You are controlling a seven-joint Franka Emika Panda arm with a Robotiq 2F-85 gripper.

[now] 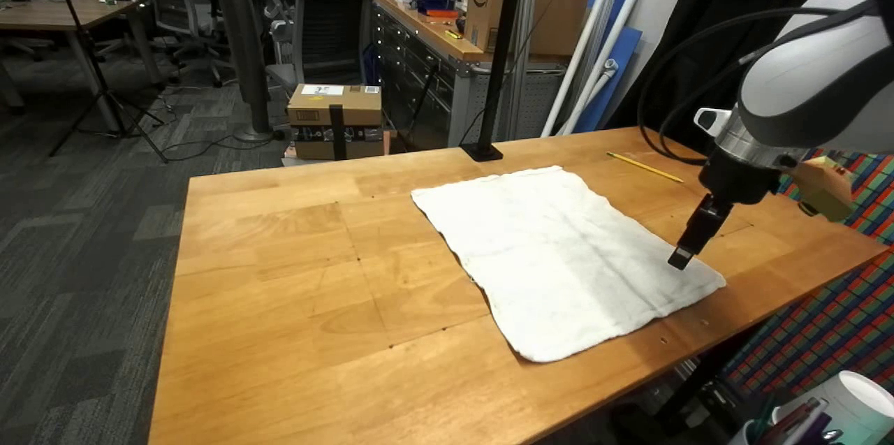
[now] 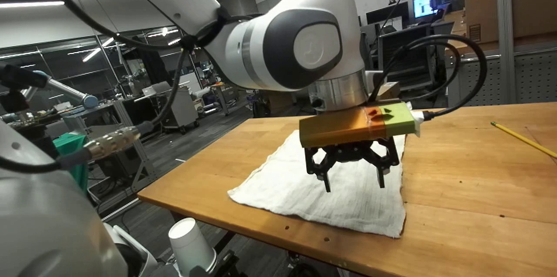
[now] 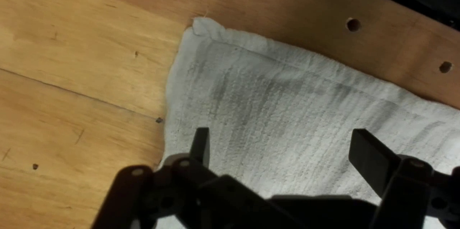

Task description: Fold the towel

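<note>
Towel (image 1: 545, 256) is lying spread flat beneath the gripper (image 2: 354, 188), whose fingers (image 3: 373, 160) are standing wide apart, released. In the wrist view one corner is showing past the fingers. Whether they are touching the cloth, the exterior views are not clearly showing. A yellow pencil (image 1: 645, 168) is lying apart from the gripper.

towel (image 1: 559, 258): rgh matt cloth | tbl (image 1: 293, 277): smth semi-gloss wd
</note>
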